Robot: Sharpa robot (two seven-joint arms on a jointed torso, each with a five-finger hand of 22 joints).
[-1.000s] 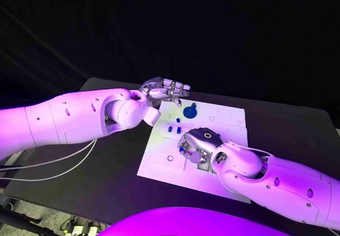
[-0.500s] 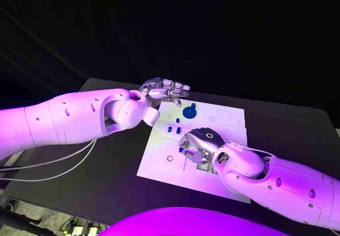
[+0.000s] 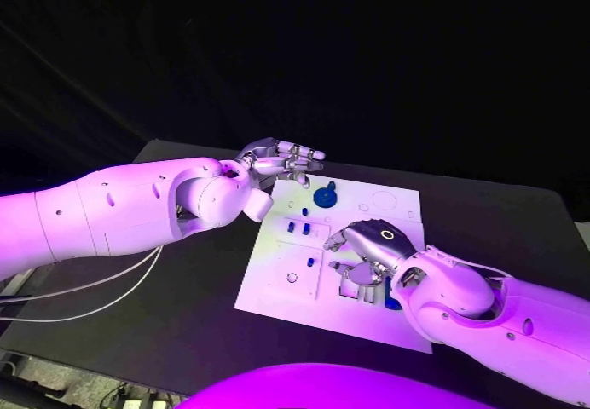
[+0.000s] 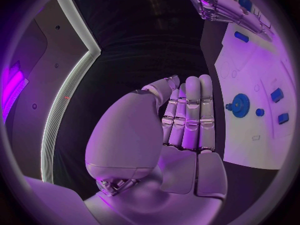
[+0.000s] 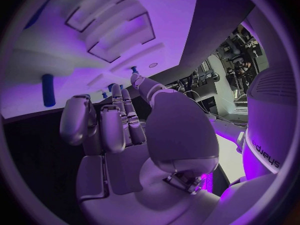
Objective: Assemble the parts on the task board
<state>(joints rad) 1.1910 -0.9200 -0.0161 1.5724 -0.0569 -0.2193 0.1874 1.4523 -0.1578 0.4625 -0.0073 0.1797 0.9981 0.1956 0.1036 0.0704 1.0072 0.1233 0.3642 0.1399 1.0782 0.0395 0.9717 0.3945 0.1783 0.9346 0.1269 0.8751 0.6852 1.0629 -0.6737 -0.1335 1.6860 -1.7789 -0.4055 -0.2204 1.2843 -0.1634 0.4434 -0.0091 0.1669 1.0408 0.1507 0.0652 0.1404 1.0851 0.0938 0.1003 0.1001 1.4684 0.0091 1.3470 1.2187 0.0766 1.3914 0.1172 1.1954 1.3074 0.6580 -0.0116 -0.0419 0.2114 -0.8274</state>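
My right hand (image 3: 364, 247) hangs over the near right part of the task board (image 3: 277, 290) on the black desk (image 3: 184, 315), fingers curled down, hiding the slots beneath; it seems to grip nothing. My left hand (image 3: 280, 160) hovers at the board's far left corner, fingers together, empty. A round blue gear (image 3: 325, 197) sits beside it, small blue parts (image 3: 299, 227) nearer mid-board.

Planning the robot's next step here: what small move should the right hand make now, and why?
Probably move the right hand a little away to the right, off the blue peg it has just let go of on the task board. The hand hovers over the board, seemingly empty. The left hand waits at the board's far edge near the blue gear.
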